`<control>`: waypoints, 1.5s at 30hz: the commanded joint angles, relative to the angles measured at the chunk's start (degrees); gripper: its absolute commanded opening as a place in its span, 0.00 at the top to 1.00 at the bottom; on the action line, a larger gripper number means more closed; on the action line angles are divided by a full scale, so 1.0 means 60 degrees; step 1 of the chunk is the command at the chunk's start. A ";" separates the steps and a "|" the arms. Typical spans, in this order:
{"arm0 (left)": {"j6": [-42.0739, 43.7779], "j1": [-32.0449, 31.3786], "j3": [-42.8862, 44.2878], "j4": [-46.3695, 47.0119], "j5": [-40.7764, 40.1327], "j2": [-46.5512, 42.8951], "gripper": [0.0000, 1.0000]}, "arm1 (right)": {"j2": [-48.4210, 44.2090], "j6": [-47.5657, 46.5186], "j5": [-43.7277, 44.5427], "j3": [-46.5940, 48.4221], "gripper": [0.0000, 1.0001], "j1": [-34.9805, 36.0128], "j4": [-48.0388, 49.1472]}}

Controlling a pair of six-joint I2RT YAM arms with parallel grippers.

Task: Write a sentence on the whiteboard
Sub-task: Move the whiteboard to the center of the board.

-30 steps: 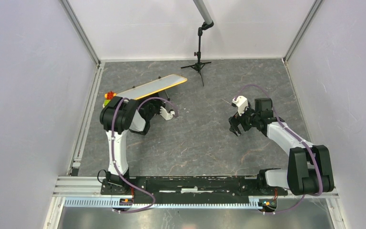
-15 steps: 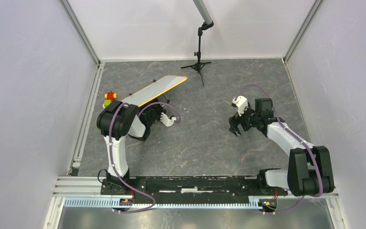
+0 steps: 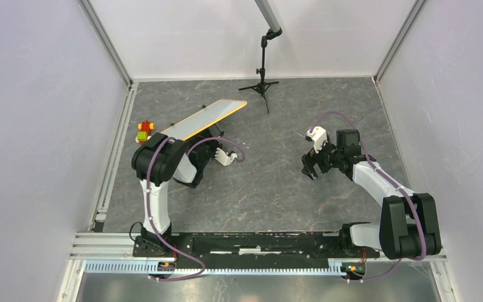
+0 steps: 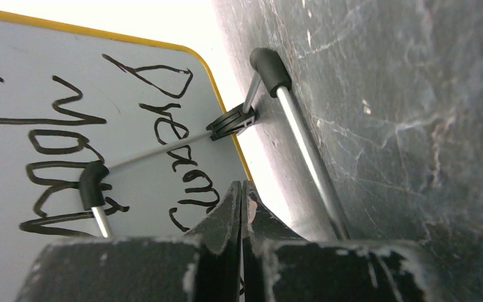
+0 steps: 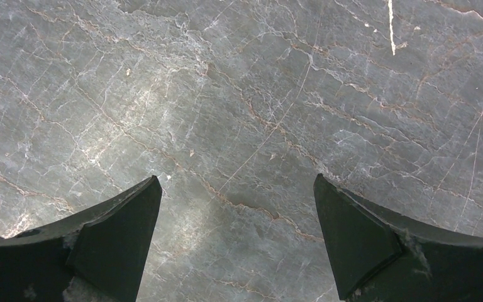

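Observation:
The whiteboard [image 3: 209, 115] stands tilted at the back left of the table, showing its white face and yellow-orange rim. In the left wrist view the whiteboard [image 4: 50, 69] carries the sentence [image 4: 170, 129] in black script, starting "Dream". My left gripper [image 3: 210, 143] is at the board's near edge. Its jaws [image 4: 244, 185] are pressed together where the yellow rim runs behind them, so they are shut on each other. My right gripper [image 3: 308, 168] hovers over bare table to the right. It stands wide open [image 5: 236, 185] with nothing between its fingers.
A metal wire leg [image 4: 302, 151] with a black rubber tip is held to the board's rim by a black clip [image 4: 231, 121]. A small tripod stand [image 3: 262, 85] stands at the back. Red, yellow and green blocks [image 3: 143, 131] lie left of the board.
My left arm has shifted, and the board's left end has swung nearer with it, while its far right corner stayed put. The right arm has not moved.

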 commanded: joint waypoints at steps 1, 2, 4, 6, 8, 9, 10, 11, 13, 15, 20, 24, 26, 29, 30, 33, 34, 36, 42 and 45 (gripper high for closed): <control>0.0524 -0.0316 -0.0094 0.1013 -0.0485 -0.0620 0.98 | -0.0227 -0.0073 -0.0215 0.0326 0.03 -0.0023 0.0040; 0.0433 -0.0384 -0.0141 0.0899 -0.0518 -0.0785 0.98 | -0.0226 -0.0074 -0.0222 0.0327 0.03 -0.0023 0.0021; 0.0274 -0.0549 -0.0248 0.0551 -0.0543 -0.1130 0.98 | -0.0237 -0.0074 -0.0237 0.0326 0.03 -0.0033 0.0035; 0.0044 -0.0807 -0.0405 0.0050 -0.0528 -0.1633 0.98 | -0.0241 -0.0074 -0.0244 0.0342 0.03 -0.0025 0.0028; -0.0247 -0.1183 -0.0603 -0.0793 -0.0435 -0.2399 0.98 | -0.0245 -0.0074 -0.0253 0.0341 0.03 -0.0023 0.0021; -0.0437 -0.1446 -0.0704 -0.1424 -0.0421 -0.2798 0.98 | -0.0245 -0.0074 -0.0271 0.0348 0.03 -0.0026 0.0029; -0.0648 -0.1667 -0.0788 -0.2260 -0.0359 -0.3327 0.98 | -0.0244 -0.0074 -0.0282 0.0341 0.03 -0.0023 0.0028; -0.0918 -0.1993 -0.0810 -0.3031 -0.0306 -0.3825 0.98 | -0.0245 -0.0074 -0.0295 0.0354 0.03 -0.0025 0.0012; -0.1781 -0.2713 -0.0564 -0.5168 -0.0340 -0.4963 0.97 | -0.0259 -0.0084 -0.0310 0.0355 0.03 -0.0021 0.0004; -0.2274 -0.3633 -0.0319 -0.5459 -0.1417 -0.4965 0.98 | -0.0259 -0.0088 -0.0341 0.0360 0.03 -0.0027 -0.0009; -0.3695 -0.5373 0.0879 -0.7377 -0.2895 -0.5016 0.96 | -0.0172 -0.0101 -0.0443 0.0363 0.03 -0.0023 -0.0030; -0.7479 -0.5717 0.5461 -1.4088 -0.1896 -0.4534 0.95 | -0.0079 -0.0139 -0.0471 0.0370 0.03 -0.0023 -0.0063; -0.8888 -0.5657 0.7571 -1.5970 -0.0932 -0.4186 0.92 | -0.0048 -0.0158 -0.0445 0.0371 0.03 -0.0018 -0.0084; -1.0056 -0.5487 0.9871 -1.7337 -0.0481 -0.3859 0.81 | -0.0058 -0.0176 -0.0435 0.0399 0.03 -0.0023 -0.0106; -1.0419 -0.5226 1.0781 -1.7824 -0.0340 -0.3697 0.76 | -0.0072 -0.0176 -0.0442 0.0399 0.03 -0.0023 -0.0114; -1.1559 -0.3913 1.3445 -1.9303 0.0363 -0.3031 0.67 | -0.0126 -0.0176 -0.0471 0.0399 0.03 -0.0025 -0.0124; -1.1910 -0.3259 1.4459 -1.9849 0.0646 -0.2689 0.65 | -0.0145 -0.0163 -0.0493 0.0399 0.03 -0.0023 -0.0120; -1.2416 -0.1975 1.6040 -2.0594 0.0911 -0.2083 0.62 | -0.0171 -0.0148 -0.0530 0.0413 0.03 -0.0024 -0.0118; -1.2423 0.1517 1.7349 -2.1024 0.1127 -0.0970 0.49 | -0.0244 -0.0125 -0.0587 0.0420 0.03 -0.0032 -0.0116; -1.2042 0.2861 1.7357 -2.1017 0.1355 -0.0292 0.48 | -0.0246 -0.0088 -0.0632 0.0414 0.03 -0.0023 -0.0097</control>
